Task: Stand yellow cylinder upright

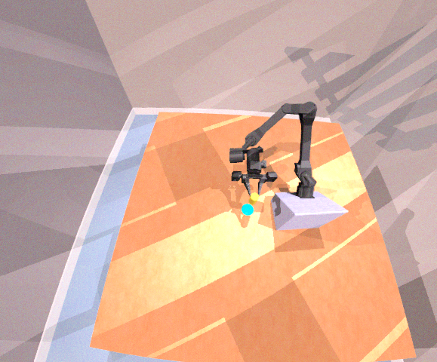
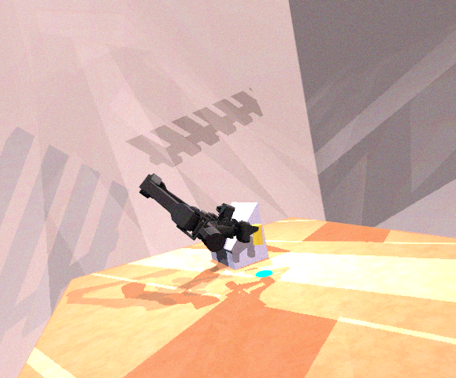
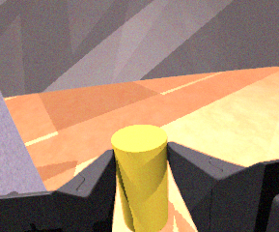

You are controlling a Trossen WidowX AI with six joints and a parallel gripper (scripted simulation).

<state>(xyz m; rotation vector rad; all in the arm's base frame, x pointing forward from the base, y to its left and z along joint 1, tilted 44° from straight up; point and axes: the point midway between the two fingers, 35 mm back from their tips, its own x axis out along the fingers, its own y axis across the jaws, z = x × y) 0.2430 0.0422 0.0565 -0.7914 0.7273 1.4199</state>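
The yellow tall cylinder (image 1: 254, 197) (image 2: 257, 235) (image 3: 142, 181) is held about upright between the fingertips, off the table. My gripper (image 1: 254, 194) (image 2: 256, 229) (image 3: 140, 153) is shut on its upper part, one finger on each side. The cyan circle (image 1: 247, 209) (image 2: 264, 273) lies flat on the table. In the exterior view it shows below the cylinder, with a gap between them. In the top view it shows just below and left of the cylinder. The circle does not show in the wrist view.
The pale lilac block (image 1: 315, 208) (image 2: 235, 260) (image 3: 6, 155) under the arm's base stands close to the right of the cylinder in the top view, and at the left in the wrist view. The orange table (image 1: 195, 304) carries light bands and shadows.
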